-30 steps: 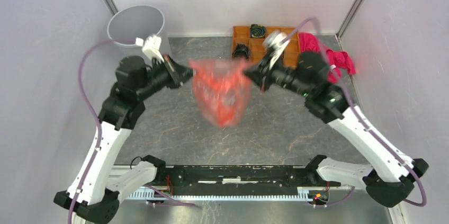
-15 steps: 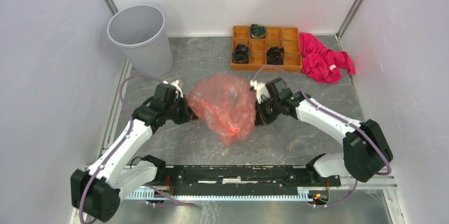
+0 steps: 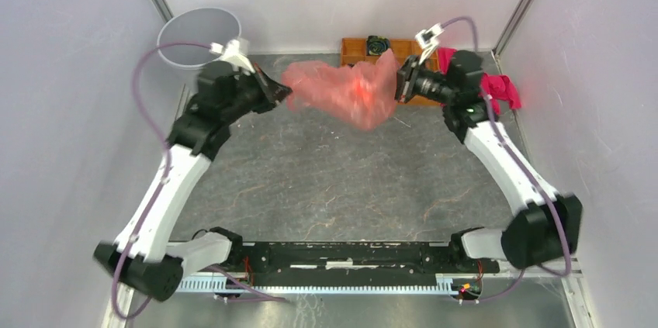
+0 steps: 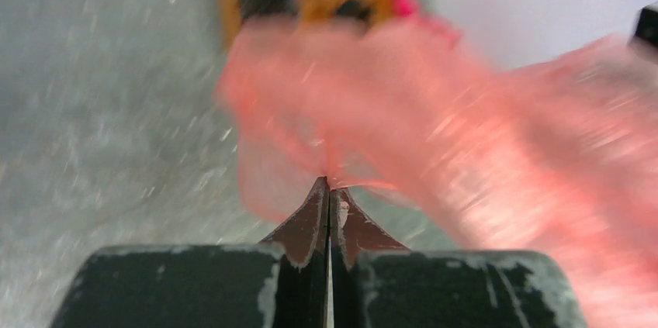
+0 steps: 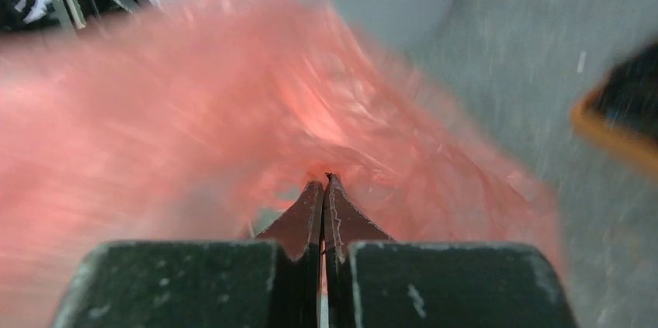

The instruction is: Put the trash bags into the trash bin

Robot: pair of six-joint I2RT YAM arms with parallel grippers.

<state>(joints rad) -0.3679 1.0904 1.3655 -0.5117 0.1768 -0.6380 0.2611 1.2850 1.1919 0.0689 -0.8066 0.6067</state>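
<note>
The translucent red-orange trash bag (image 3: 349,89) hangs stretched in the air between my two grippers, high over the back of the table. My left gripper (image 3: 285,94) is shut on the bag's left edge; in the left wrist view the bag (image 4: 434,111) spreads blurred from my left gripper's tip (image 4: 329,182). My right gripper (image 3: 401,81) is shut on the bag's right edge, and in the right wrist view the bag (image 5: 194,111) fans out from my right gripper's tip (image 5: 324,181). The light-grey trash bin (image 3: 182,33) stands at the back left, partly hidden by my left arm.
An orange-brown compartment tray (image 3: 361,50) with dark items stands at the back, partly hidden behind the bag and right gripper. A magenta-pink cloth (image 3: 500,88) lies at the back right. Walls and metal posts close in the table on three sides.
Both grippers sank slightly and moved back with the bag. The bag is now stretched wider and flatter, and both wrist views are motion-blurred.
</note>
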